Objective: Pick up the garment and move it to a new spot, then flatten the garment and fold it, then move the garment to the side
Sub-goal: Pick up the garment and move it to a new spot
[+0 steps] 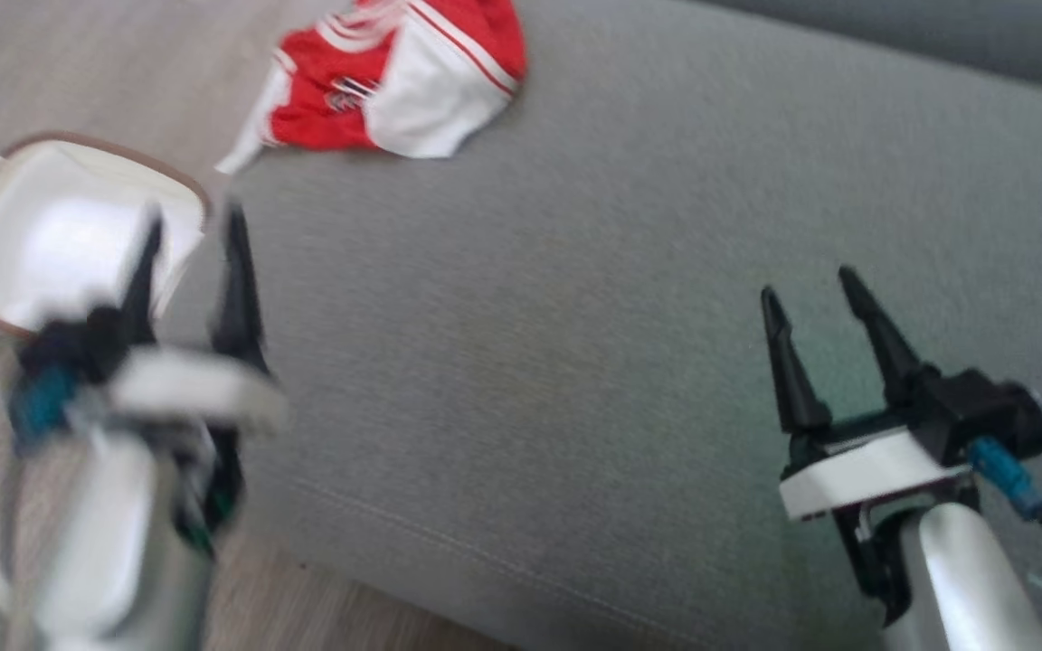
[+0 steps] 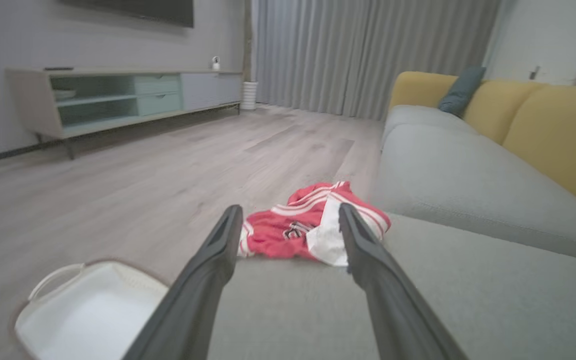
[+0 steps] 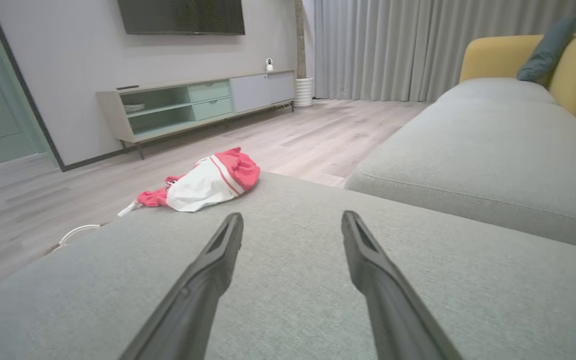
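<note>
Garment [image 1: 376, 90]: red and white, crumpled in a loose heap. It lies on the grey sofa [image 1: 575, 362], at the seat's edge, with one white strip trailing over toward the floor [image 2: 143, 165].

Left gripper [image 2: 289, 210]: we see the garment straight ahead of its jaws, past the fingertips and apart from them. The jaws stand wide apart with nothing between them. The head view blurs this arm, so we take its state from the wrist view.

Right gripper [image 3: 293, 216]: from these jaws the garment sits ahead and off to the left, well apart. The jaws are spread about as wide as the left pair and are also empty, held over bare seat cushion.

Basket [image 1: 42, 226]: white, with a brown rim and a loop handle. It stands on the floor beside the sofa, low and left of the left jaws.

Further out, beyond both sets of jaws, we note a long low cabinet [image 3: 193, 105] against the wall and grey curtains [image 2: 358, 50]. Yellow backrests [image 2: 558, 130] are to the right of the jaws.
</note>
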Available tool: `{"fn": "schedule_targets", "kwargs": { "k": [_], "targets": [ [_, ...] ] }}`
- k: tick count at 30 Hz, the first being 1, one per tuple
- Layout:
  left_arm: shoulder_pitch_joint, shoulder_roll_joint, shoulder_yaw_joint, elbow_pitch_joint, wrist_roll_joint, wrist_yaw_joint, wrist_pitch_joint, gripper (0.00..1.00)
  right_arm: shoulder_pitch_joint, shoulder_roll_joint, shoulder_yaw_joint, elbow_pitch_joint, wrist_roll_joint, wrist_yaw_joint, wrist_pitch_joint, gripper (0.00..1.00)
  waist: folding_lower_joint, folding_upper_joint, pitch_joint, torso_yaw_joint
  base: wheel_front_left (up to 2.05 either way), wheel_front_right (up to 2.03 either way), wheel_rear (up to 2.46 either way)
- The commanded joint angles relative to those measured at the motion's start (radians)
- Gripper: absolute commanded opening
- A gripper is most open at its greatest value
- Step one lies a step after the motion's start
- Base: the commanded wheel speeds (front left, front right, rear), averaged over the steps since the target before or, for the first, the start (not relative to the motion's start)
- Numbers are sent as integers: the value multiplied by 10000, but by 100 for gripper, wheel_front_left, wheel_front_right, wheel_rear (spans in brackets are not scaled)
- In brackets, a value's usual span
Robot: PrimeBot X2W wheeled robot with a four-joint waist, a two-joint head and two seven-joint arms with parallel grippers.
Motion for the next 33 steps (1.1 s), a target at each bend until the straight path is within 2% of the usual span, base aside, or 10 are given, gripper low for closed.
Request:
{"fn": "schedule_targets", "kwargs": {
  "k": [1,7,14,19,25,29,30,31,32,33],
  "targets": [
    [-1140,483,465,-116,141,-159,186,100,-365,-30,183,-454,-158,65,69,100,-2,0,842,-714,0,0,0],
    [-4589,1256,727,1593,-313,-842,1657,100,-717,-30,121,-911,-637,65,344,100,-2,0,1889,-1484,0,0,0],
    [-7467,1924,785,4204,-550,-1014,3656,100,-884,-30,81,-1617,-979,65,575,100,-2,0,3030,-2417,0,0,0],
    [-8464,2074,756,5667,-698,-983,4705,100,-766,-30,-132,-2100,-1204,65,748,100,-2,0,3671,-2823,0,0,0],
    [-8938,2251,966,6784,-876,-763,4742,100,-713,-30,-122,-2643,-1328,65,882,100,-2,0,4235,-3141,0,0,0],
    [-8945,2214,1021,7471,-1036,-799,4748,100,-686,-30,-103,-2758,-1323,65,902,100,-2,0,4405,-3206,0,0,0],
    [-8927,2179,1004,7657,-1074,-834,4839,86,-680,-30,-95,-2752,-1312,65,897,100,-2,0,4413,-3217,0,0,0],
    [-8904,2157,968,7827,-1091,-888,4916,47,-680,-30,-84,-2733,-1300,65,885,100,-2,0,4401,-3232,0,0,0],
    [-8902,2162,957,7950,-1112,-936,4899,35,-695,-30,-76,-2716,-1271,65,861,100,-2,0,4381,-3245,0,0,0],
    [-8916,2182,962,8025,-1114,-932,4765,0,-715,-30,-72,-2700,-1251,65,837,100,-2,0,4363,-3254,0,0,0]
  ]
}}
